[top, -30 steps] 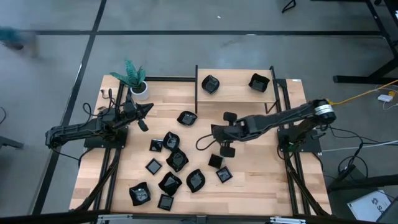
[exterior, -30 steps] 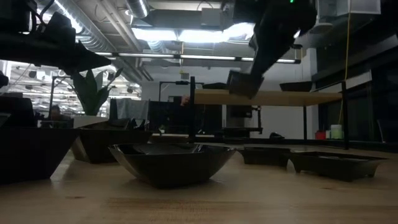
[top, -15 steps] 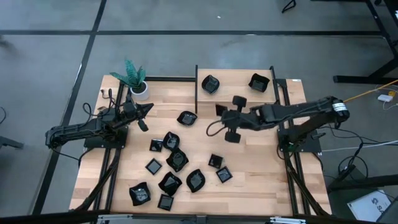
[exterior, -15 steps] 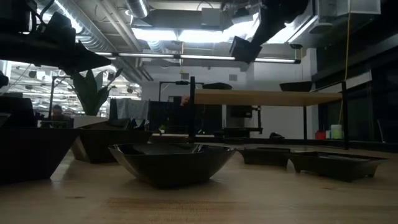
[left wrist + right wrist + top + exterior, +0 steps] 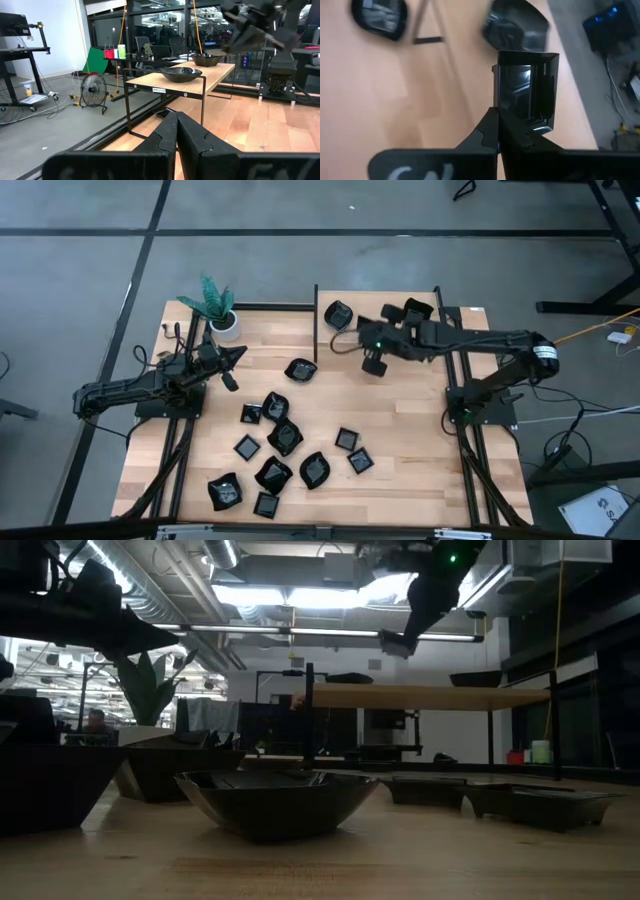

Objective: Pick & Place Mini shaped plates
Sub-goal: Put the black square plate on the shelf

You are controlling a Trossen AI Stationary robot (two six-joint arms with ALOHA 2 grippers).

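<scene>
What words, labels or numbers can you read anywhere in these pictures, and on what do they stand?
None can be read.
White label on the front rail of the raised shelf: too small to read.
Pale lettering at the bottom edge of the right wrist view: cut off, unreadable.

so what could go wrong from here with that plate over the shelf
1. The right end effector pinches the square plate only by one edge, so the plate could slip or swing as it comes down.
2. Two plates already sit on the shelf, one at the left and one at the right, so the carried plate could land on or knock one.
3. Set too near the shelf edge, it might tip off onto the table.
</scene>
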